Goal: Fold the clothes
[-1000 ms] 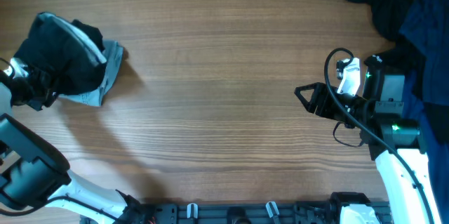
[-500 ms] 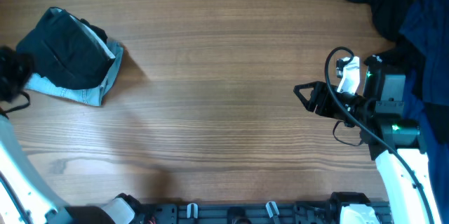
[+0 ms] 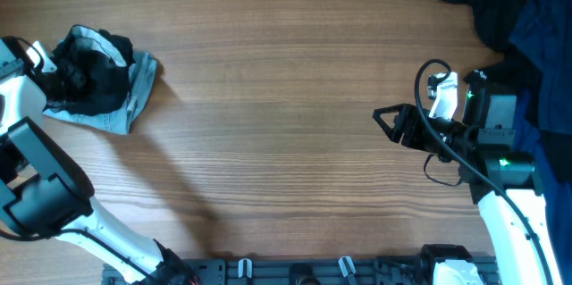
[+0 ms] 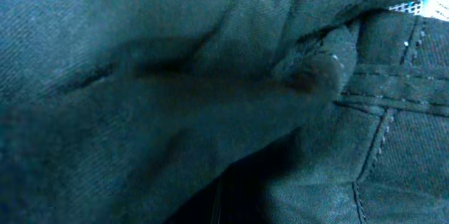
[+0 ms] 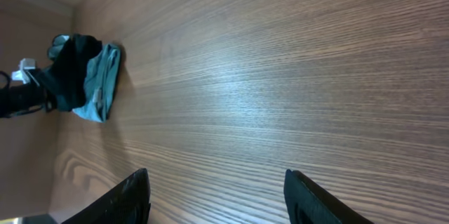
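Note:
The clothes are to be made out in every view. At the table's left lies a small light-blue denim garment, bunched up and dark in its middle. My left gripper is down on it and shut. The left wrist view is filled with the denim garment's dark fabric and seams, and my own fingers are hidden there. My right gripper hangs open over bare wood at the right, pointing left. In the right wrist view the right gripper has nothing between its fingers, and the denim garment shows far off.
A heap of black and deep-blue garments fills the back right corner, reaching down beside the right arm. The wooden table stretches between the two arms. A rail with clips runs along the front edge.
The left gripper closed, pulled off to the left of the denim garment, and has come back down onto it. The right arm has not moved.

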